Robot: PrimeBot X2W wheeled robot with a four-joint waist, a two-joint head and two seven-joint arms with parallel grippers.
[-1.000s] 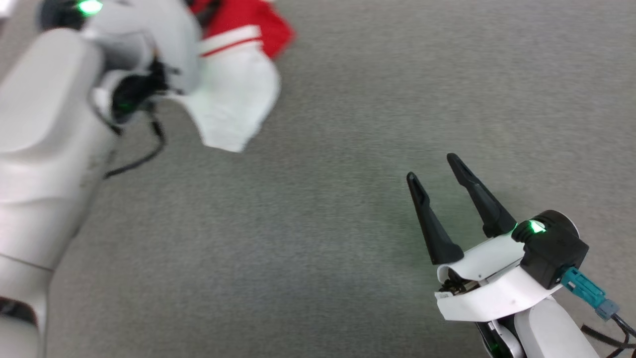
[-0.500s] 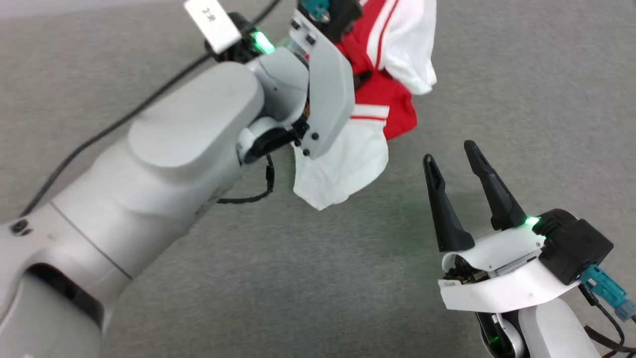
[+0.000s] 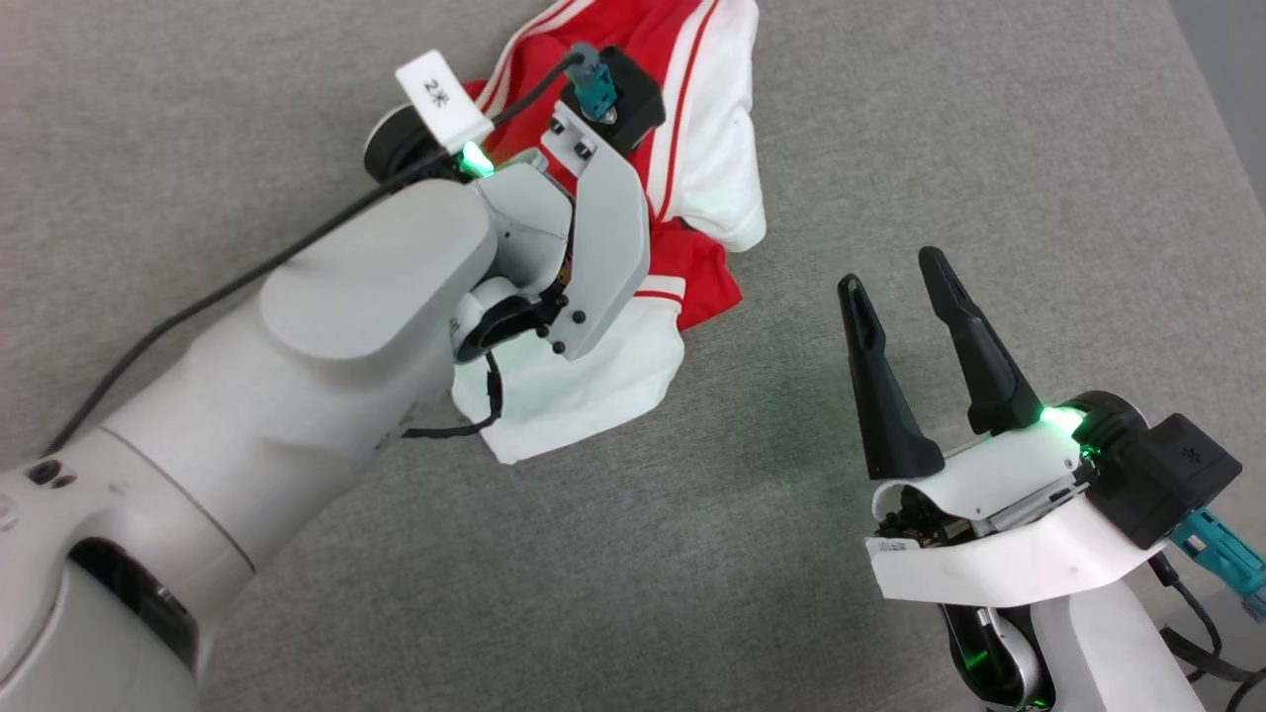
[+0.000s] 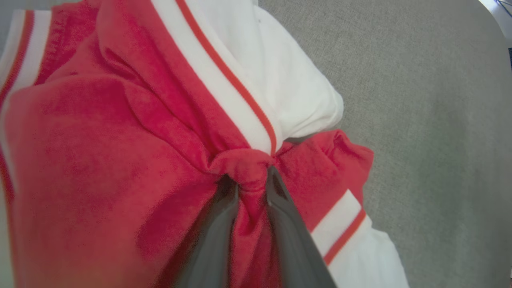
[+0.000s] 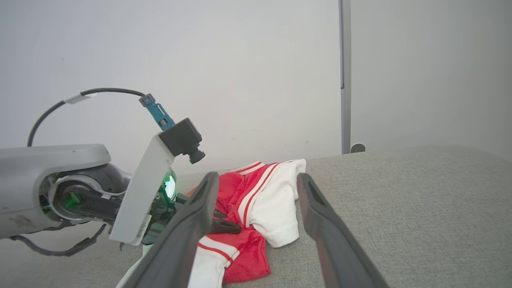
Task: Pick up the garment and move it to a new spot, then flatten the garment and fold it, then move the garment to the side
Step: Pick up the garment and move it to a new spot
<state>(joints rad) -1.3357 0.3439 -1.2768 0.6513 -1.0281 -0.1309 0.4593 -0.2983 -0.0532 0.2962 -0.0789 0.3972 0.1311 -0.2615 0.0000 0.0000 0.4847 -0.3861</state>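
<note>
1. Lying bunched on the grey table [image 3: 989, 129], the garment [image 3: 697, 178] sits directly under and ahead of the left claw [image 4: 250, 176]. Its red body is crumpled, with one white sleeve at the far side and another spread toward the robot.
2. Left claw: clenched on a twisted pinch of red fabric. Both dark fingers [image 4: 286, 224] press against the fold, and cloth bulges past the tips.
3. A striped band runs just beside the pinch, to its upper left in the left wrist view.
4. Right claw [image 3: 893, 272]: released, fingers spread wide, grasping nothing, touching nothing.
5. Right claw sits to the right of the garment, apart from it, with bare table between.
</note>
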